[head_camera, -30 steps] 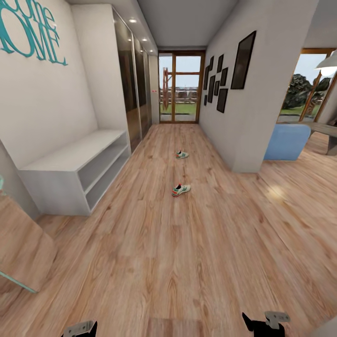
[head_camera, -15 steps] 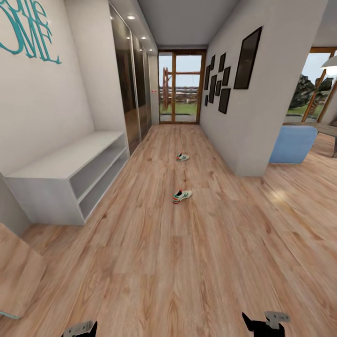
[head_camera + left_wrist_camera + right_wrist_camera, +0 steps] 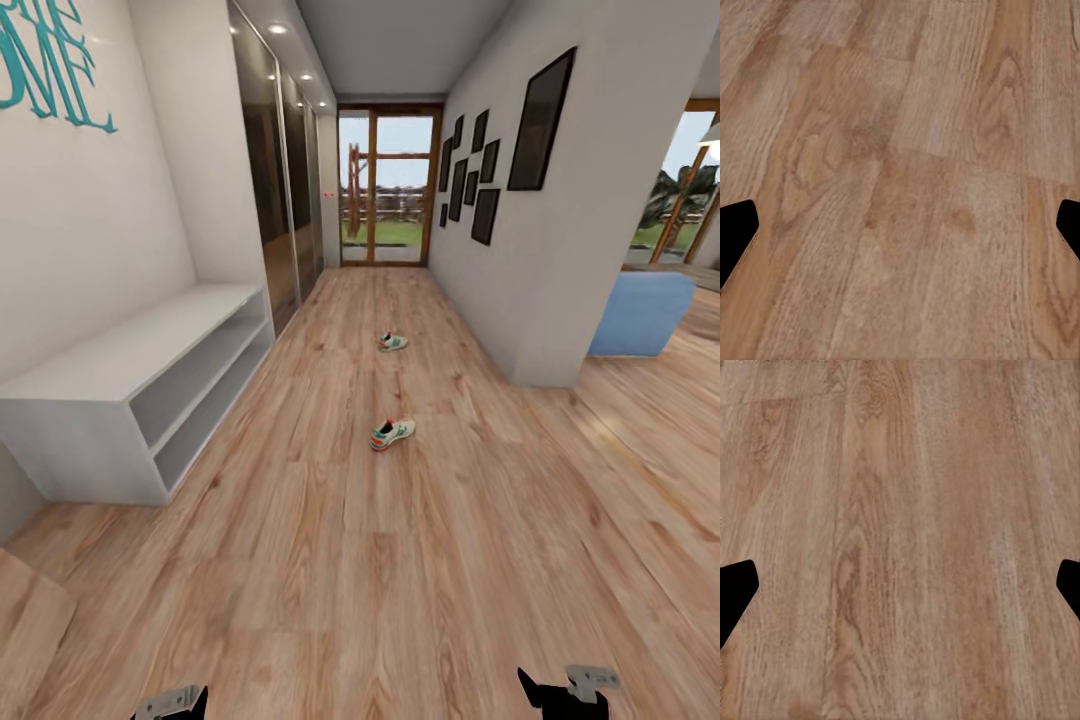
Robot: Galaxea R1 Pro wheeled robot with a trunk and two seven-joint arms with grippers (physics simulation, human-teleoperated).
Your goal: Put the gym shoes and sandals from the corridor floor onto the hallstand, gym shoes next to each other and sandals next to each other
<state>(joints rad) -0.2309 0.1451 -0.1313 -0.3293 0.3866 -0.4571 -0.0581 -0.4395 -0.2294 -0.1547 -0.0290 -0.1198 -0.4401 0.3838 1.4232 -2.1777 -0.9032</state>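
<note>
We judge the task is hardly begun: both gym shoes lie on the floor (image 3: 400, 560), the near shoe (image 3: 392, 433) in the middle of the corridor and the far shoe (image 3: 392, 342) well beyond it, toward the glass door. The rack (image 3: 120, 350) stands at the left wall; its top and the shelf rows we can see hold nothing (sandals we cannot find). Our left end effector (image 3: 900, 225) and right end effector (image 3: 900, 585) have fingers wide apart over bare planks.

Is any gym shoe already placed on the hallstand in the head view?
No: both gym shoes lie apart on the corridor floor, and the hallstand top and shelves hold nothing.
</note>
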